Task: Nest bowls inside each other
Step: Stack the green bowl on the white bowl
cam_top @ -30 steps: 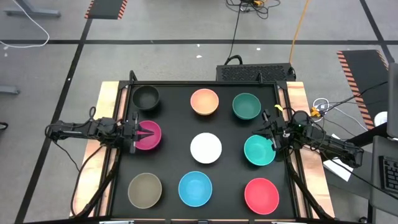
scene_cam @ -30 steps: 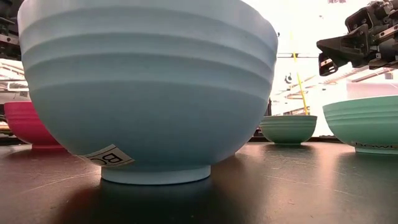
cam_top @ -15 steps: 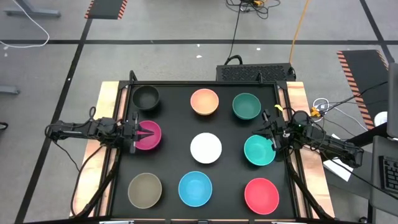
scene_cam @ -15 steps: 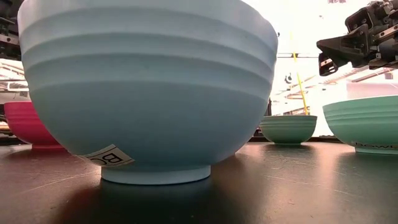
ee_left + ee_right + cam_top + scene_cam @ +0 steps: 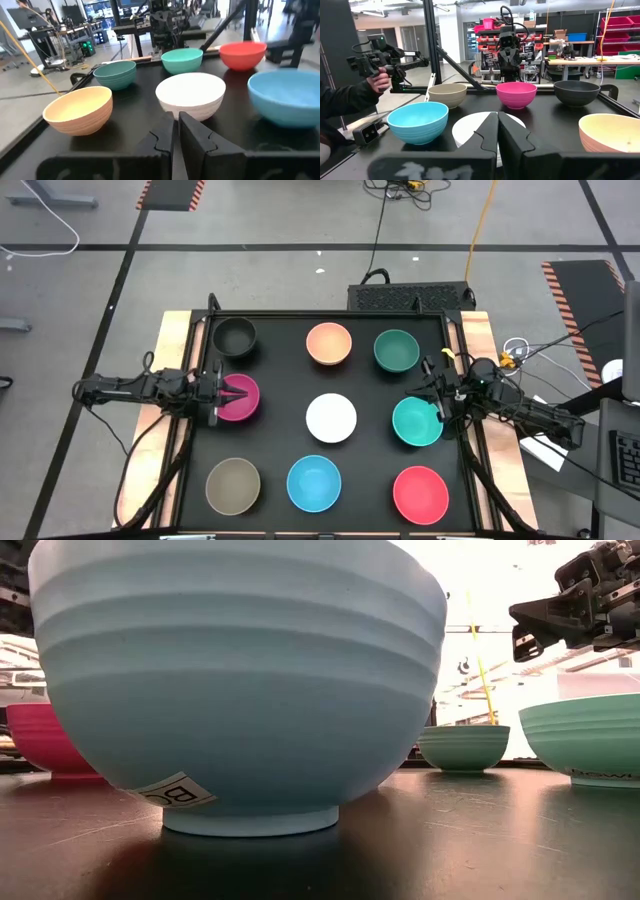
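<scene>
Covering the table: 9 bowls in a 3-by-3 grid, none nested.
Far row: black bowl, peach-orange bowl, dark green bowl.
Middle row: magenta bowl, white bowl, teal bowl.
Near row: olive-brown bowl, light blue bowl, red bowl.
Left gripper: over the magenta bowl, fingers pressed together, holding nothing.
Right gripper: above the teal bowl's rim, fingers closed, empty.

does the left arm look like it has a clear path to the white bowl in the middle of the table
Probably yes. The left gripper, shut, hangs over the magenta bowl, and the white bowl sits just beyond it with only bare black table between. It would likely need to pass above the magenta bowl's rim first.
</scene>
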Available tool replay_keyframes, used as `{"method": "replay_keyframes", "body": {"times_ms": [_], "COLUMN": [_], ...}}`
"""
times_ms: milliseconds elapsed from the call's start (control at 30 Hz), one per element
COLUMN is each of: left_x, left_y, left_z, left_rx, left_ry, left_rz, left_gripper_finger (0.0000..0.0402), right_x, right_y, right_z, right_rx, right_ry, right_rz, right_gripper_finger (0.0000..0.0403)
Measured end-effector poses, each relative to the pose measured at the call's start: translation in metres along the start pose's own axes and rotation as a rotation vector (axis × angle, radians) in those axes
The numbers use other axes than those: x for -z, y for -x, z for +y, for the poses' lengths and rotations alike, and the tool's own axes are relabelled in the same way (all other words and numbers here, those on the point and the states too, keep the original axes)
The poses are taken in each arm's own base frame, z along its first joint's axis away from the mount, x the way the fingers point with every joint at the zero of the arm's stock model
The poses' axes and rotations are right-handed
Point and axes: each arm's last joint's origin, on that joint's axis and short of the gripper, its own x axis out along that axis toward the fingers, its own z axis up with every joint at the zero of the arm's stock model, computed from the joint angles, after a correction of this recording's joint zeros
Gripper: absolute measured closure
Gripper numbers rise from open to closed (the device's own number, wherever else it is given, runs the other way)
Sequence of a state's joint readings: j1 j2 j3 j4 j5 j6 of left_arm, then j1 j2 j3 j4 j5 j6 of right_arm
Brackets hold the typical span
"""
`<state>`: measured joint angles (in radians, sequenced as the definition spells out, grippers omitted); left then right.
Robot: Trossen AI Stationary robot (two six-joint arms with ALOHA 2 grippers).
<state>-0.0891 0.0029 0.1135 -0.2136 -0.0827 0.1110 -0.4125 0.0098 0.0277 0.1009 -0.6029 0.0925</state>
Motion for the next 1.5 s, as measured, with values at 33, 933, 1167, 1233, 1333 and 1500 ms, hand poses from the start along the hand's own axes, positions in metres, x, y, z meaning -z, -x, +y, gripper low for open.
{"method": "replay_keyframes", "body": {"times_ms": [33,933,1167,1233,1333,1500], "left_x": [-0.001,-0.021,-0.021,-0.021,-0.021,-0.021], "left_y": [0.0,0.002,0.002,0.002,0.002,0.002], "left_z": [0.0,0.002,0.002,0.002,0.002,0.002], "left_rx": [0.0,-0.015,-0.014,-0.015,-0.015,-0.015], "left_ry": [0.025,0.083,0.082,0.082,0.082,0.082], "left_rz": [-0.014,-0.223,-0.222,-0.222,-0.222,-0.222], "left_gripper_finger": [0.0371,0.0371,0.0371,0.0371,0.0371,0.0371], "right_x": [0.0,0.0,0.0,0.0,0.0,0.001], "right_y": [0.0,0.0,0.0,0.0,0.0,0.0], "right_z": [0.0,0.0,0.0,0.0,0.0,0.0], "right_rx": [0.0,0.0,0.0,0.0,0.0,0.001], "right_ry": [0.0,-0.001,-0.001,-0.001,-0.002,-0.005], "right_rz": [0.0,0.001,0.001,0.001,0.002,0.008], "right_gripper_finger": [0.0403,0.0403,0.0403,0.0403,0.0403,0.0403]}}
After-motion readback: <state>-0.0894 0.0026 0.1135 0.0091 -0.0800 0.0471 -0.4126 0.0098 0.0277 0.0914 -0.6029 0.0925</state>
